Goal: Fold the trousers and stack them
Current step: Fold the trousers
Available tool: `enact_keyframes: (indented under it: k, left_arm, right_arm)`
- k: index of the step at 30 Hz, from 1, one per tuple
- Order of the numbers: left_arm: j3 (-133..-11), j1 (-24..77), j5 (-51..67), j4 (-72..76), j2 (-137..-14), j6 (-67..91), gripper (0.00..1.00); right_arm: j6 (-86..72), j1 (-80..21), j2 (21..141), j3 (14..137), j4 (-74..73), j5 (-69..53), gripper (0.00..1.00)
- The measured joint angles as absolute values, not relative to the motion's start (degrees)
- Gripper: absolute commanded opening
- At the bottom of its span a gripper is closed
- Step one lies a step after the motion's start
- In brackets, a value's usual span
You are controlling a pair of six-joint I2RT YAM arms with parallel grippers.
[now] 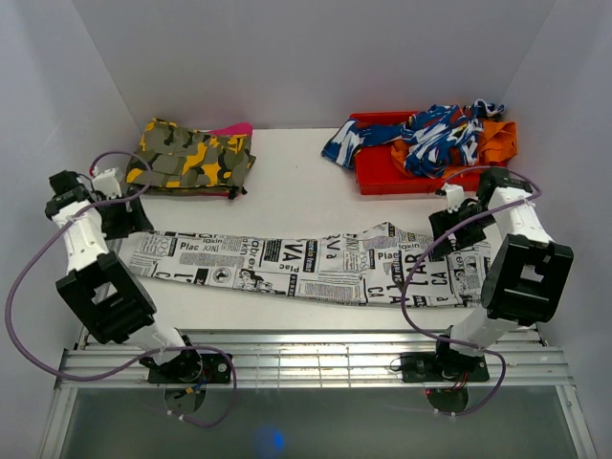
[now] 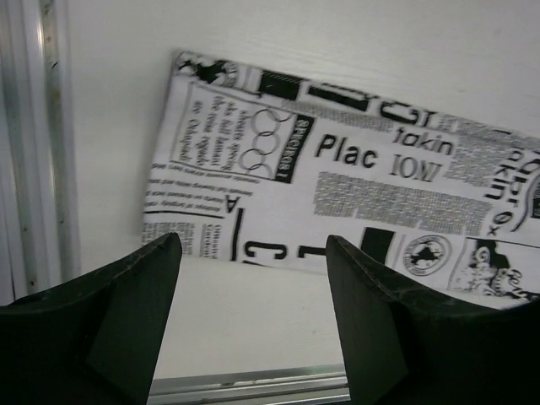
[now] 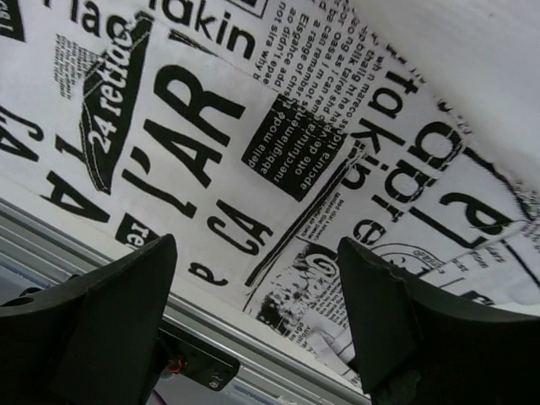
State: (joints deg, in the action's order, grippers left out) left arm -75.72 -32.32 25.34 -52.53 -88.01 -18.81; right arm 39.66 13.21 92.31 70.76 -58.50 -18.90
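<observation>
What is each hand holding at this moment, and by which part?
Nothing is held. The left hand and the right hand both stand open near opposite ends of the trousers, which lie spread out, with no cloth in either hand.

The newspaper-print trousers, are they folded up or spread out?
Spread out: the white newspaper-print cloth trousers lie as one long strip across the white table.

The top camera looks down from high behind the near side of the trousers (image 1: 287, 263), seeing their whole length. Each wrist camera looks down from close by one end, left and right. The top view shares both ends.
</observation>
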Motion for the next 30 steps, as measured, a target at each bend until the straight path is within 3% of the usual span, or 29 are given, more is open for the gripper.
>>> enact_keyframes:
  k: [5, 12, 20, 30]
  left_arm:
    - [-80.5, -40.3, 24.5, -56.2, -100.4, -26.4, 0.76]
    - [-82.0, -40.8, 22.4, -55.8, -111.2, -32.3, 0.75]
    - [-81.8, -40.6, 21.5, -51.4, -114.2, -33.4, 0.69]
    - [-73.3, -40.7, 28.6, -49.1, -109.9, -36.1, 0.50]
  right_arm:
    - [40.4, 13.2, 96.0, 64.4, -55.2, -12.5, 0.79]
    - [40.7, 13.5, 99.6, 64.1, -53.3, -6.4, 0.78]
    - [40.0, 13.9, 101.8, 70.3, -54.2, -5.8, 0.77]
    - [39.4, 13.9, 101.7, 71.5, -56.0, -6.5, 0.78]
